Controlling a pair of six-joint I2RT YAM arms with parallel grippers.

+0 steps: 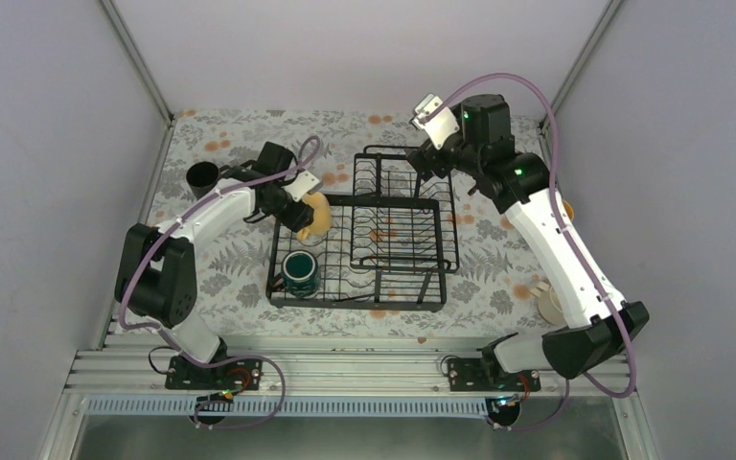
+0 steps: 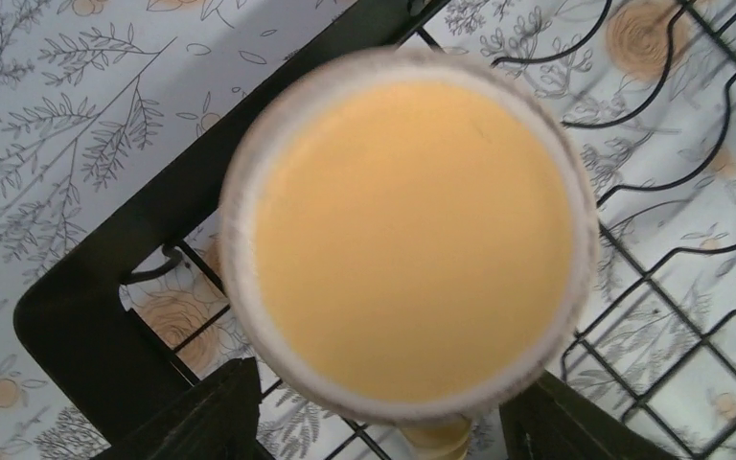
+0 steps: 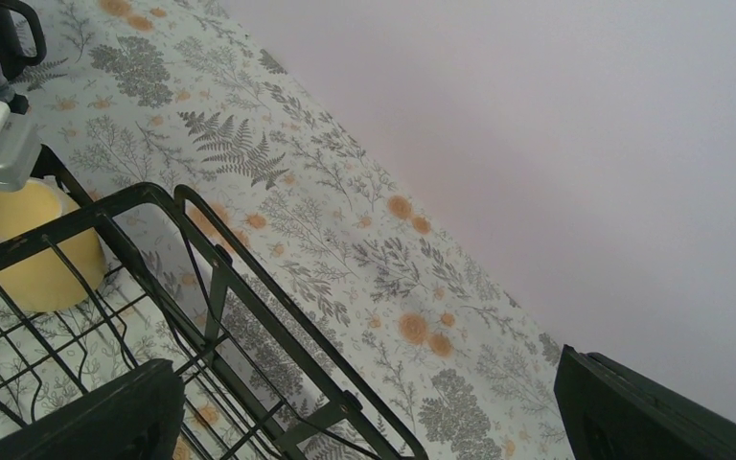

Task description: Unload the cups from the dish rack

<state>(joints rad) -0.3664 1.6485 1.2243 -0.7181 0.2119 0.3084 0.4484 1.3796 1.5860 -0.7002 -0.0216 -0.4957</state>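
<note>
Well, partway there: black mug [image 1: 201,177] and cream mug [image 1: 548,304] are out on the table, and the teal mug [image 1: 300,272] sits in the dish rack [image 1: 374,305]. Left gripper [image 2: 388,383] straddles the yellow mug [image 2: 412,240] at the rack's corner, but I can't tell if it's actually gripping. Right gripper [image 3: 369,412] hangs wide open, empty.

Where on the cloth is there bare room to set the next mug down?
Bare cloth lies between the dish rack and the left arm, nearer than the black mug, and along the far strip behind the rack. The right side is crowded: the right arm hangs over it, the cream-white mug beside it.
</note>
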